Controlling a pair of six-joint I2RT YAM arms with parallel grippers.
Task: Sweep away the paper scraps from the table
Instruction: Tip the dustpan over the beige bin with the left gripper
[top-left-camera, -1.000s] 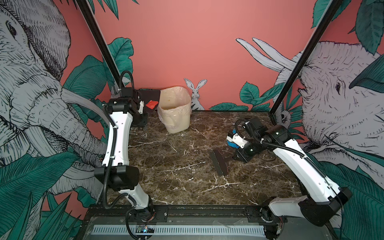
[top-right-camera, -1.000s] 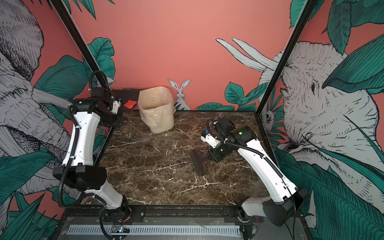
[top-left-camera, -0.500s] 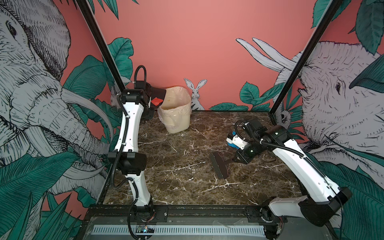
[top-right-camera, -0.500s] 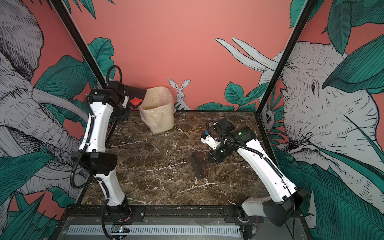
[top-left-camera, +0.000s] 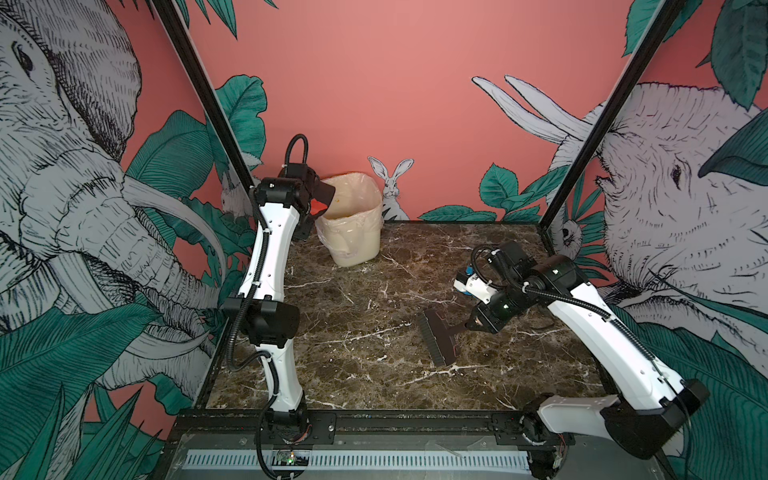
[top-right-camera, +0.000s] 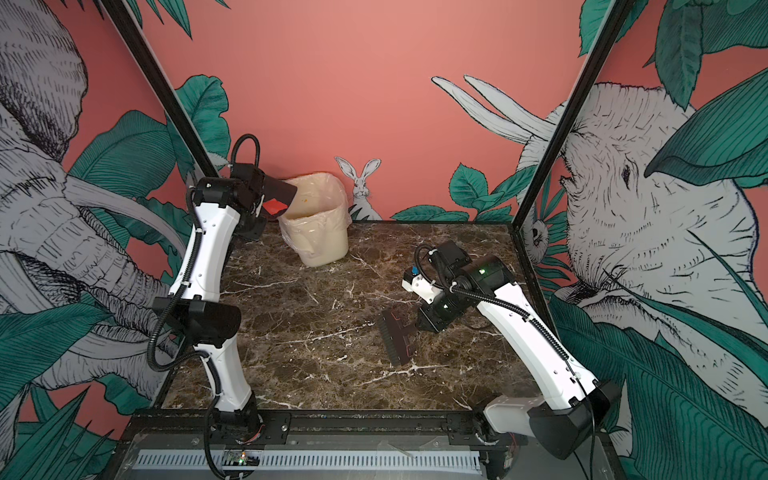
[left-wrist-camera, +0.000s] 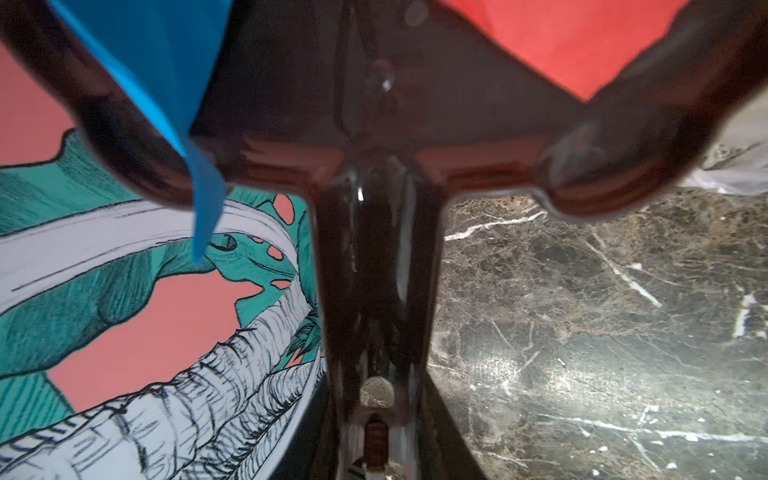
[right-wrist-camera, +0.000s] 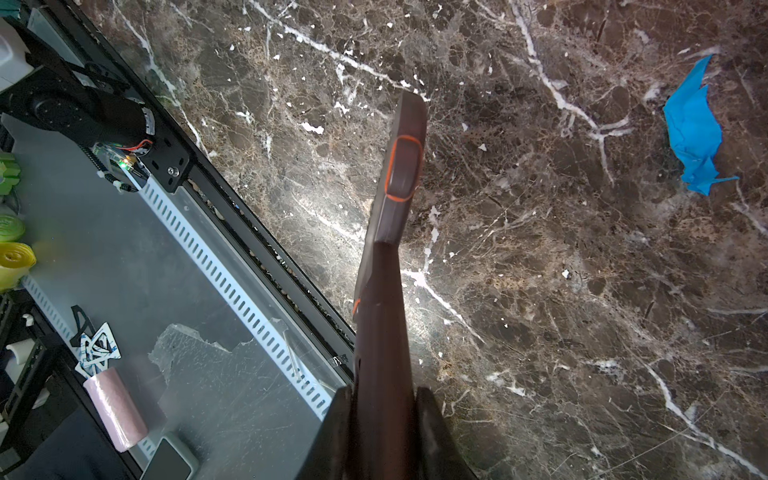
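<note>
The left tool (top-right-camera: 258, 192) is grasping a dark glossy plastic dustpan (top-right-camera: 281, 192) by its handle, though the jaws themselves are hidden. It is tipping the pan at the rim of the cream plastic-lined bin (top-left-camera: 353, 245), with a red paper scrap (left-wrist-camera: 561, 37) and a blue paper scrap (left-wrist-camera: 166, 62) lying in it. The right tool (right-wrist-camera: 382, 411) is clenching a dark hand brush with orange trim (right-wrist-camera: 401, 166) low over the brown marble-patterned worktop (top-left-camera: 353, 365) — contact is hard to judge. One crumpled blue scrap (right-wrist-camera: 694, 133) is lying loose on the worktop. It is sitting beside the brush's long axis, toward the back wall, so the right arm is nearer. In both top views the right wrist is nearly covering it.
</note>
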